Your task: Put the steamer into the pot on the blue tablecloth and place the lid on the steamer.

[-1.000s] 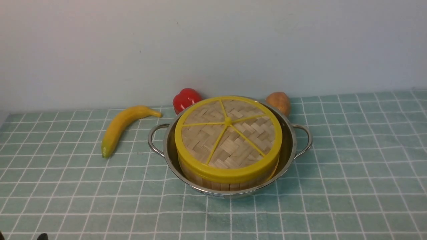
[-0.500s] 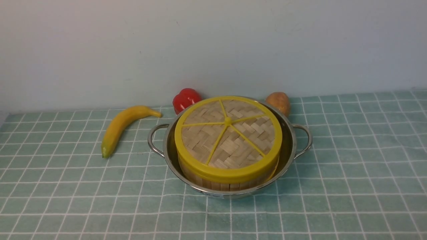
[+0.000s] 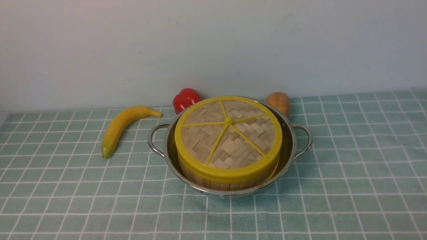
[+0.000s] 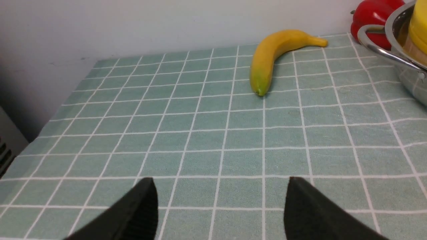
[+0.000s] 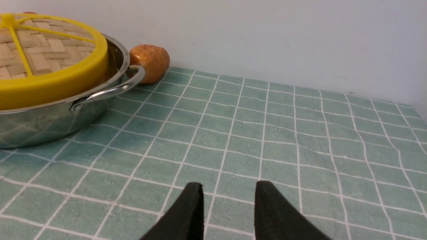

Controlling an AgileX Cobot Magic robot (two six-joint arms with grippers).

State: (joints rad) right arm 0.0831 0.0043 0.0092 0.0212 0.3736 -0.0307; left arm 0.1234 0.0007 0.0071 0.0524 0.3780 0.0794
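The lid (image 3: 228, 136) sits on the steamer (image 3: 227, 181) inside the pot (image 3: 289, 156), near the tablecloth's (image 3: 350, 186) back edge — left gripper (image 4: 220, 203) spread wide, right gripper (image 5: 229, 206) parted, both empty.

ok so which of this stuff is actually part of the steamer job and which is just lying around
Part of the job:
- pot
- steamer, sitting in the pot
- lid, on the steamer
- blue tablecloth

Just lying about:
- banana
- red pepper
- potato
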